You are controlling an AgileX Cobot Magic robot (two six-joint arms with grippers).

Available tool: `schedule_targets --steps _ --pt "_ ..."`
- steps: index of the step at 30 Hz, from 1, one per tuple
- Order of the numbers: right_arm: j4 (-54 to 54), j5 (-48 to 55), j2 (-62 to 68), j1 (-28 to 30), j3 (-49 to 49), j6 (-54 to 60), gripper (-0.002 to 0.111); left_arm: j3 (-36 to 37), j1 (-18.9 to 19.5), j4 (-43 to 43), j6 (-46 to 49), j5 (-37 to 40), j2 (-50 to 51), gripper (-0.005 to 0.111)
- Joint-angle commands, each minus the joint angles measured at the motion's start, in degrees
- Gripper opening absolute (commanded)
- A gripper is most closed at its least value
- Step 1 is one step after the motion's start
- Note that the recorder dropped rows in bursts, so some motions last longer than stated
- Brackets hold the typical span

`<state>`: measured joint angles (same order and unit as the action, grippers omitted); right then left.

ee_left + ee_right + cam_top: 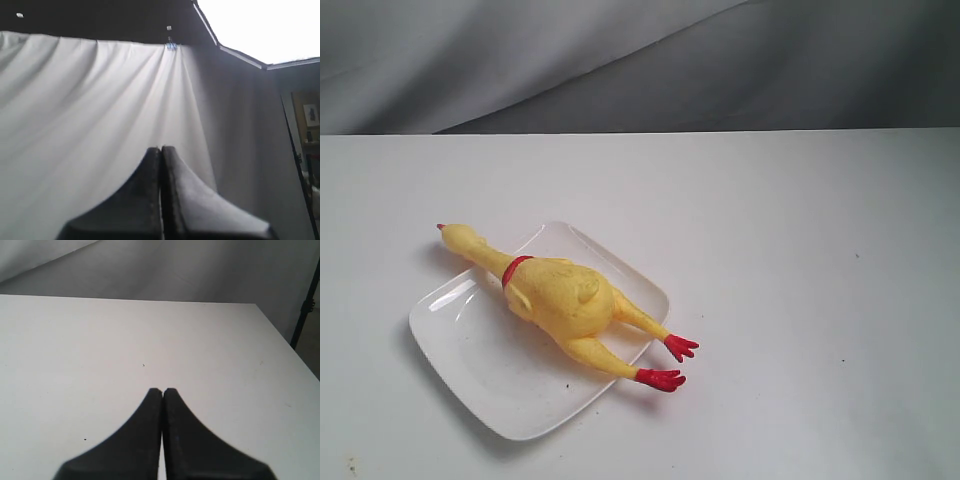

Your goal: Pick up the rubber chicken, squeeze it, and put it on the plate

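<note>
1. The tabletop (800,300) is stretching across the scene, flat, matte and white, carrying a few tiny dark specks.
2. A grey cloth (620,60) is hanging behind it in soft, broad folds.
3. The plate (490,370) is sitting on the tabletop's left half: glossy white, shallow, rounded-square, catching highlights along its raised rim.
4. The rubber chicken (565,295) is lying diagonally across the plate, its bumpy yellow body resting on the glazed surface. Its thin neck with the red collar band is crossing the far-left rim, so the head and red beak tip are overhanging the tabletop, and its 2 red feet are sticking out past the near-right rim.
5. The left end effector (161,150) is clenched, its 2 dark, tapering fingers pressing together, gripping nothing, facing the draped cloth.
6. The right end effector (162,391) is likewise clenched and empty, hovering over bare tabletop.
</note>
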<state>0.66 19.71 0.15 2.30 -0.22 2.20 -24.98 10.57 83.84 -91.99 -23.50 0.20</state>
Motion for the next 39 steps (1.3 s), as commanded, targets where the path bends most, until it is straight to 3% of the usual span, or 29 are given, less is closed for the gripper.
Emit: schedule_targets --steps 1,5,8,10,22,29,39 --pt "0.7 -0.1 -0.2 0.5 0.2 0.1 0.000 3.9 0.1 -38.6 38.9 2.5 -0.2 0.000" --pt "0.7 -0.1 -0.2 0.5 0.2 0.1 0.000 5.7 0.1 -76.7 71.3 5.7 -0.2 0.000" --pt "0.7 -0.1 -0.2 0.5 0.2 0.1 0.000 5.7 0.1 -91.0 90.6 10.6 -0.2 0.000" --pt "0.7 -0.1 -0.2 0.5 0.2 0.1 0.000 5.7 0.1 -92.2 95.6 13.6 -0.2 0.000" --pt "0.7 -0.1 -0.2 0.5 0.2 0.1 0.000 5.8 0.1 -92.2 94.6 22.4 -0.2 0.000" --pt "0.7 -0.1 -0.2 0.5 0.2 0.1 0.000 9.6 0.1 -81.1 80.2 22.4 -0.2 0.000" --pt "0.7 -0.1 -0.2 0.5 0.2 0.1 0.000 12.5 0.1 -82.2 86.7 22.5 -0.2 0.000"
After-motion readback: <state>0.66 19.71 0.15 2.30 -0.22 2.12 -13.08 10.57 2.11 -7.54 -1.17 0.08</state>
